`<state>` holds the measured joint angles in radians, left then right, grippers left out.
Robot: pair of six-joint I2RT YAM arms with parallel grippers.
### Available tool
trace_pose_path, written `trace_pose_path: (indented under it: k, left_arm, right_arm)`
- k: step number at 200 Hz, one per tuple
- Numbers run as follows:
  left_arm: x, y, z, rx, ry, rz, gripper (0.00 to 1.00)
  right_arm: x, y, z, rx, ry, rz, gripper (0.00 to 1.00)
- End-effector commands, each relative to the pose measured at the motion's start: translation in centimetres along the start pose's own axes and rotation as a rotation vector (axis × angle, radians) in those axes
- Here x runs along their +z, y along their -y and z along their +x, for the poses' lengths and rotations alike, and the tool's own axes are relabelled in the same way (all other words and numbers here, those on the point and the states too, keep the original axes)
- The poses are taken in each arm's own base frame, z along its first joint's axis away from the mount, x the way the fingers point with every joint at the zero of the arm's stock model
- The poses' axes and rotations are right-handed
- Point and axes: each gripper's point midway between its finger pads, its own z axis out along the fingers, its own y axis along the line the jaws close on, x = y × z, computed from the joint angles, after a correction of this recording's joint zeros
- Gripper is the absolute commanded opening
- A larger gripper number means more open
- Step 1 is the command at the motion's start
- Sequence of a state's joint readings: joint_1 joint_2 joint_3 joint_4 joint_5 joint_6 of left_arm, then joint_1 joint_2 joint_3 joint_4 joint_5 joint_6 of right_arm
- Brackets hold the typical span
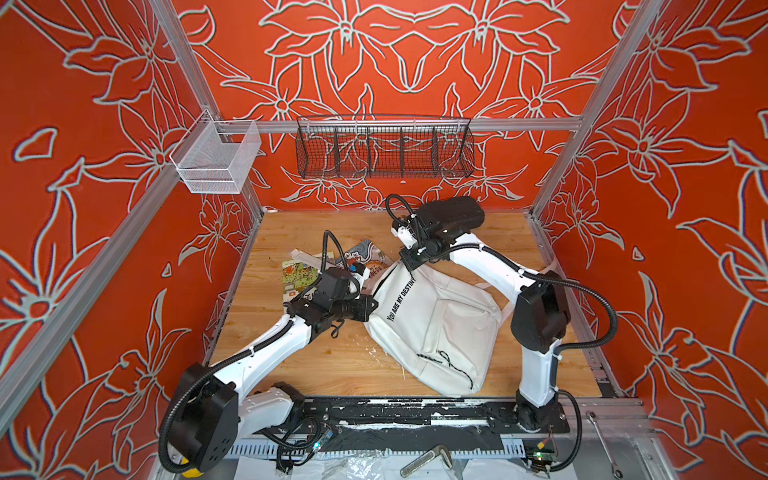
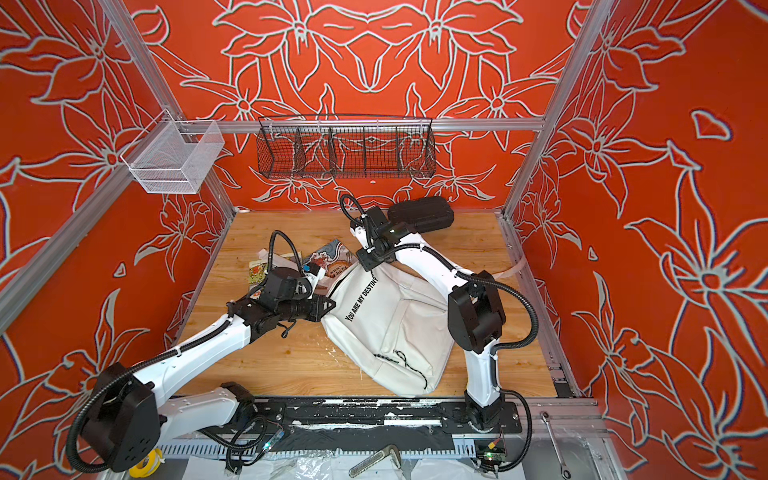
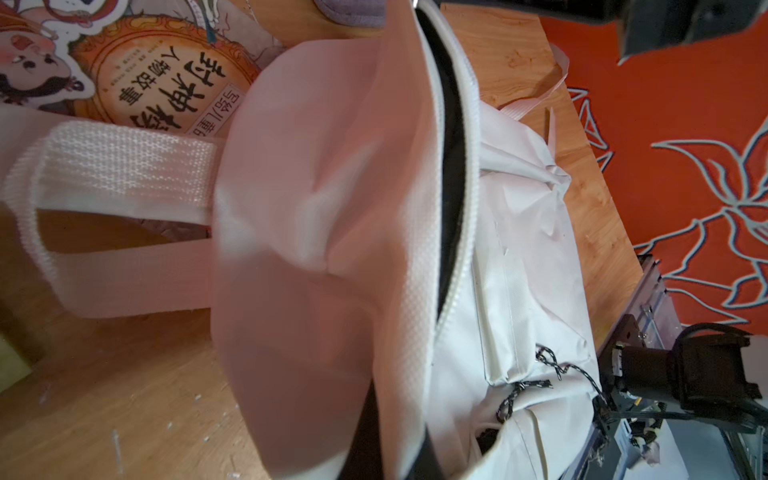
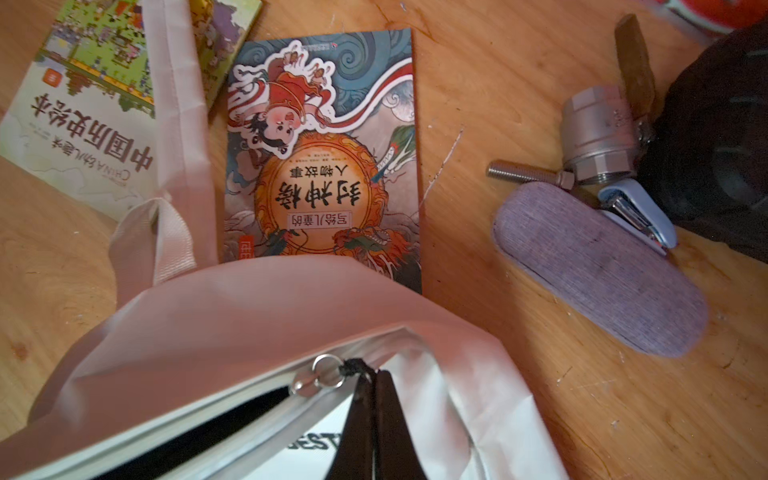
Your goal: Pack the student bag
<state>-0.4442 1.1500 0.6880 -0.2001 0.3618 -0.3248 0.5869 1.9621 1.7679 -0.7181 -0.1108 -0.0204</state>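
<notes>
Here the left claw [image 1: 371,305] is closed on the mouth rim of the student bag [image 1: 440,328], which lies midway on the desk [image 1: 291,357], long axis running from that mouth toward the near right corner. The right claw [image 4: 369,376] pinches the zip pull [image 4: 322,376] at the rim's far end, so the zip line likely runs between both claws.

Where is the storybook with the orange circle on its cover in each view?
Top view: storybook beyond the student bag, by its top edge.
Top view: storybook, same spot.
Left wrist: storybook partly hidden by the bag.
Right wrist: storybook just beyond the bag's opening.
Shared landmark: the student bag.
</notes>
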Motion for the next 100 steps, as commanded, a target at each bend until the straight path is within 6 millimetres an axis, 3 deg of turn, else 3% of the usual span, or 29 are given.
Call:
trace_pose_path:
  k: [1, 23, 40, 49, 68, 84, 100]
  left_arm:
    - [-0.9, -1.9, 2.0, -0.035, -0.023, -0.077, 0.00]
    - [-1.6, -2.8, 2.0, -0.067, 0.032, -0.114, 0.00]
    - [-1.8, -2.6, 2.0, -0.053, 0.059, -0.094, 0.01]
    - [-1.7, -2.3, 1.9, -0.036, 0.063, -0.075, 0.22]
    - [-2.9, -1.0, 0.3, 0.034, 0.123, -0.038, 0.53]
    - [-3.8, -0.3, -1.2, 0.100, 0.149, -0.048, 0.66]
    - [-4.6, 0.4, -2.9, 0.177, 0.157, -0.068, 0.70]
  right_arm:
    - [-0.3, 3.2, 0.0, 0.059, -0.011, 0.087, 0.00]
    - [-0.8, 4.1, 0.7, 0.053, -0.015, 0.100, 0.00]
    - [-1.6, 2.3, 0.0, -0.028, 0.041, -0.001, 0.00]
    - [-2.4, 0.3, -0.8, -0.099, 0.103, -0.104, 0.00]
    - [-3.2, -2.6, -1.5, -0.187, 0.179, -0.208, 0.00]
    - [-3.3, -4.0, -1.3, -0.243, 0.183, -0.246, 0.00]
    - [-3.1, -4.5, -1.2, -0.261, 0.173, -0.250, 0.00]
